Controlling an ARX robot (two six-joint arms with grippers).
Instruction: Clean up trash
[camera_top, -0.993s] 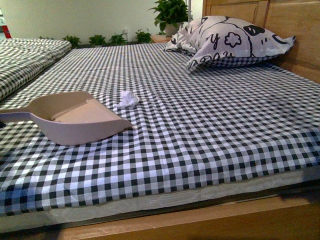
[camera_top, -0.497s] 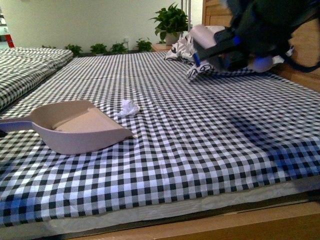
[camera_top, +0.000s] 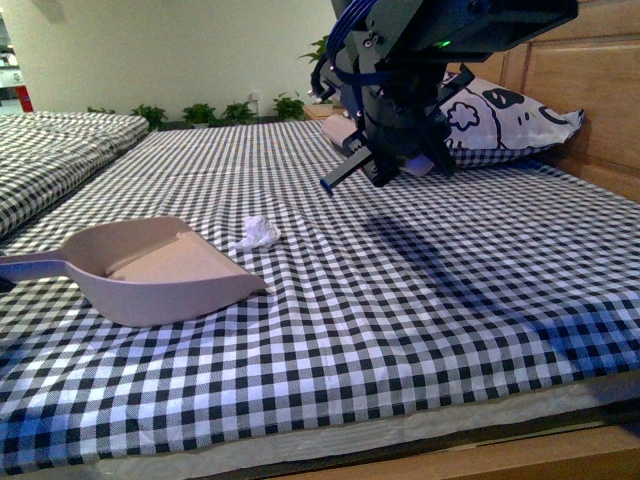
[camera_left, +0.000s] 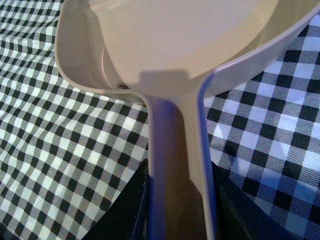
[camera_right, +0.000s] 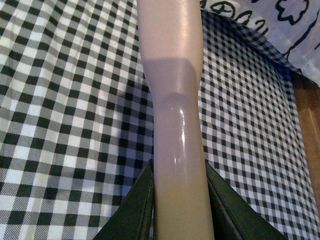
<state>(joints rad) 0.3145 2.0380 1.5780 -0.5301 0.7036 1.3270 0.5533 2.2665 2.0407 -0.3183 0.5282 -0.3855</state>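
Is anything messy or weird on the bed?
Yes: a crumpled white paper wad lies on the checked sheet, just off the dustpan mouth, not inside it. The sheet is rumpled near it. Nothing looks spilled or broken.

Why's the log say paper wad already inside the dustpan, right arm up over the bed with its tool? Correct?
Not quite. The front view shows the paper wad lying on the checked sheet just beyond the dustpan, not in it. The rest stands: the right claw is up over the bed, gripping a beige handle.
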